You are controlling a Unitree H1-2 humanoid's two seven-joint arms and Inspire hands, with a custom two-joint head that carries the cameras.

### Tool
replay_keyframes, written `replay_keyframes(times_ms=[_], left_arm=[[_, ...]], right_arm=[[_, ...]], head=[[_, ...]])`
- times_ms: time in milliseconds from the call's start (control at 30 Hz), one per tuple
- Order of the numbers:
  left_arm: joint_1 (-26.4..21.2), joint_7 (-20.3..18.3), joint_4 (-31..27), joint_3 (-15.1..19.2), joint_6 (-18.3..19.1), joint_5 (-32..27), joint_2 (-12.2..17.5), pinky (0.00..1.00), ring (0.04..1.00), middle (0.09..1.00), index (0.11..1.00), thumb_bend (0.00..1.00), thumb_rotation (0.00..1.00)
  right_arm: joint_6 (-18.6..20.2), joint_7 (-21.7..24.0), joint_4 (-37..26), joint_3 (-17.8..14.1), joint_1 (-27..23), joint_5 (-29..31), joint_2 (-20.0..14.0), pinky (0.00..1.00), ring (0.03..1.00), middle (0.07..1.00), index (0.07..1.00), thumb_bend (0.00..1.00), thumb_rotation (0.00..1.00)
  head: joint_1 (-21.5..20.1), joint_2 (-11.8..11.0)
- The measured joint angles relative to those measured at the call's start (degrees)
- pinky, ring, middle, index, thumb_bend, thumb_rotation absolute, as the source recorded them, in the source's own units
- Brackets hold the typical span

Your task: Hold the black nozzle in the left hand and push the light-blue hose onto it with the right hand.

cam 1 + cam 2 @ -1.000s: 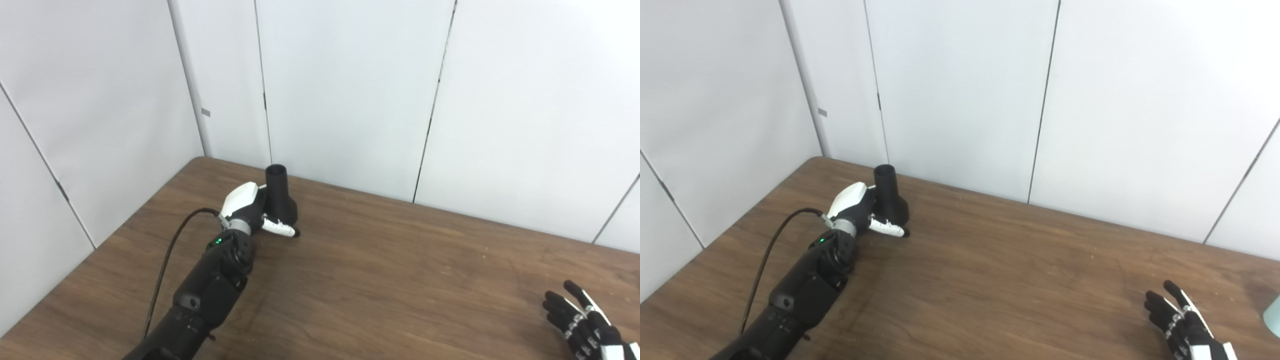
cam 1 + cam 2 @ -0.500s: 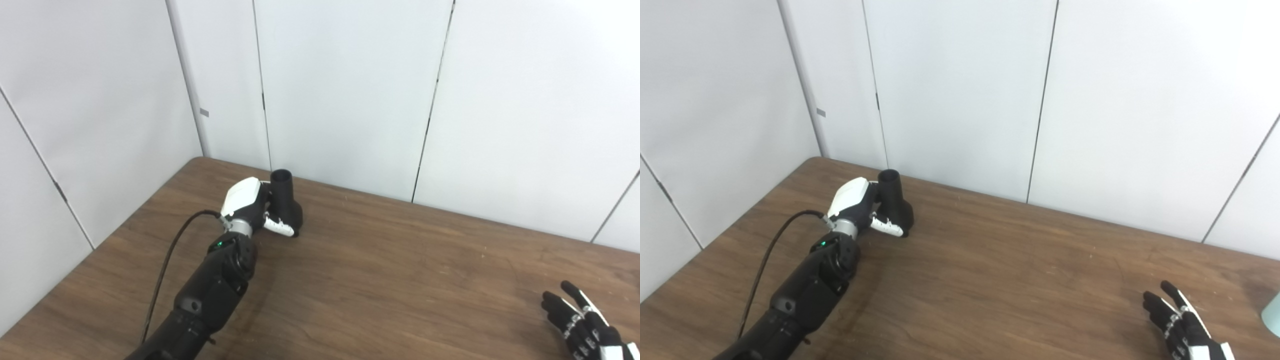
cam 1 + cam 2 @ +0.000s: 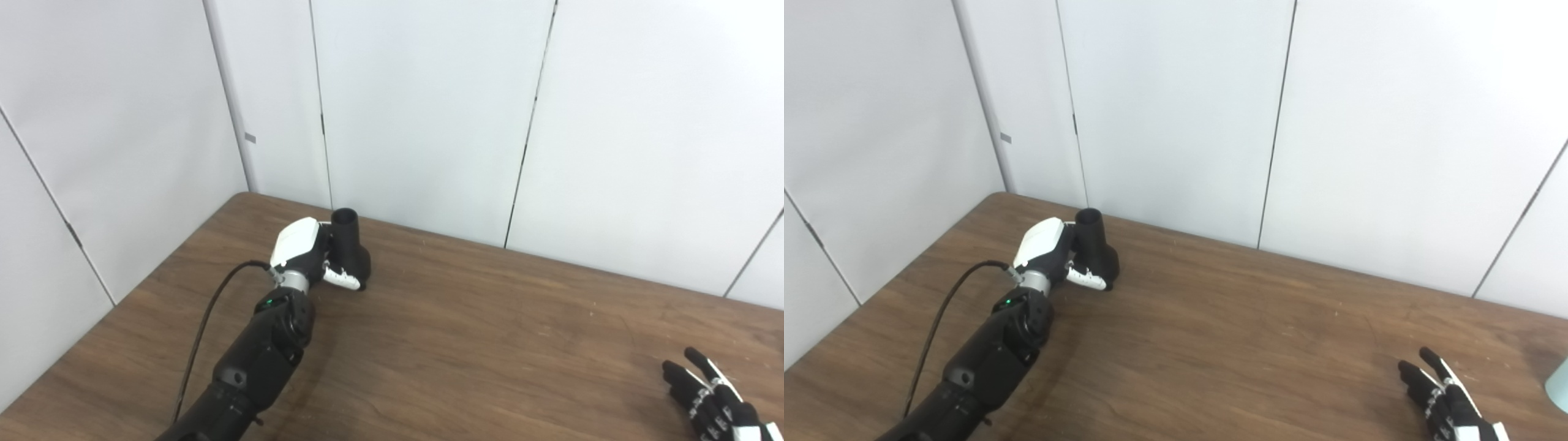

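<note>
Black plastic, flared at the base and narrow at the open mouth: in the left eye view the black nozzle (image 3: pixel 350 248) stands upright near the far left corner of the brown table (image 3: pixel 465 343), and I take it as my landmark. My left hand (image 3: pixel 309 257) is wrapped around the nozzle's lower body from its left side, with a white finger crossing its front near the base. I cannot tell whether the base touches the wood or is just clear of it. I judge the grip sits low so that the mouth stays free for the hose. My right hand (image 3: pixel 710 398) is well apart from the nozzle, low at the right edge, fingers spread and holding nothing. No hose shows in this view.

From the right eye view the nozzle (image 3: pixel 1095 245) reads the same, mouth upward and clasped by the left hand (image 3: pixel 1053 254). Far right of the nozzle, beyond the empty right hand (image 3: pixel 1448 401), a light-blue sliver (image 3: pixel 1559 386) is cut by the frame edge. It may be the hose, but I cannot say. My guess is the right hand waits there to reach for it.
</note>
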Motion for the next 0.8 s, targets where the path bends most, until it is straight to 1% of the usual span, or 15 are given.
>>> replay_keyframes(times_ms=[100,333,433,500,600,800], left_arm=[[0.41,-0.06,-0.89,0.22,0.16,-0.32,-0.11,1.0,0.674,0.515,0.46,0.52,0.0],[3.02,-0.22,-5.08,0.39,0.87,-0.33,-0.54,1.0,0.682,0.531,0.454,0.52,0.0],[3.88,-0.16,-6.34,0.4,0.87,-0.32,-0.99,1.0,0.67,0.537,0.451,0.52,0.0],[4.52,-0.6,-7.7,0.37,0.88,-0.42,-1.32,1.0,0.658,0.536,0.451,0.52,0.0],[5.35,-2.49,-10.0,0.26,1.29,-0.69,-1.9,1.0,0.658,0.533,0.453,0.52,0.0],[6.72,-6.74,-14.88,-0.09,3.78,-0.7,-2.41,1.0,0.672,0.517,0.466,0.52,0.0]], right_arm=[[0.03,-0.09,-0.16,0.2,0.1,-0.31,0.05,0.92,0.885,0.822,0.911,0.67,0.94],[0.53,-0.6,-1.84,0.56,1.12,-0.63,0.31,0.93,0.893,0.825,0.903,0.66,0.94],[0.67,-0.68,-2.14,0.7,1.28,-0.68,0.37,0.95,0.895,0.826,0.904,0.65,0.94],[0.82,-0.79,-2.31,0.85,1.4,-0.75,0.37,0.96,0.9,0.824,0.905,0.66,0.95],[1.15,-0.9,-2.82,1.25,1.75,-0.93,0.38,0.96,0.913,0.821,0.908,0.67,0.95],[2.31,-1.82,-3.93,2.06,2.3,-1.35,1.02,0.95,0.907,0.818,0.91,0.68,0.95]], head=[[-1.75,0.53],[-3.07,0.97],[-3.08,0.97],[-3.87,1.41],[-4.66,1.76],[-6.59,2.55]])
